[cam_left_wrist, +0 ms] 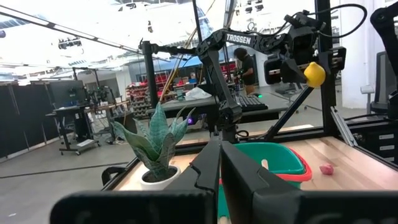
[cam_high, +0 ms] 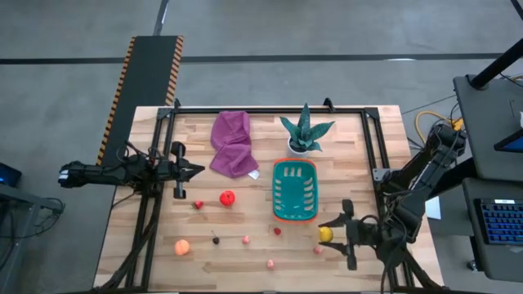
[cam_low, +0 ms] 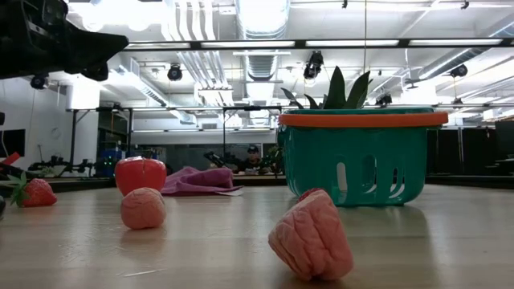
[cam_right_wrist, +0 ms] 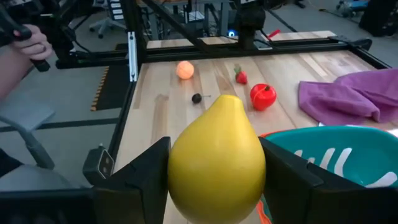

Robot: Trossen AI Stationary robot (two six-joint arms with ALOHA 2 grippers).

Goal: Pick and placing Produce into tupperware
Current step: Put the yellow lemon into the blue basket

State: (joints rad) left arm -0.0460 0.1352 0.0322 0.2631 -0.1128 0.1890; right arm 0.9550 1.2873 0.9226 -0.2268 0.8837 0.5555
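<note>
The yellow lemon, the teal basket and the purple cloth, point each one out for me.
yellow lemon (cam_right_wrist: 216, 158), right wrist view, middle of its front face, between the right end effector's fingers.
teal basket (cam_high: 295, 167), high view, far edge of its rim.
purple cloth (cam_high: 232, 143), high view, centre of the crumpled fabric.

My way to the basket is open from above. The plant crowds its far side; the cloth lies left. Small fruits dot the near worktop.
</note>
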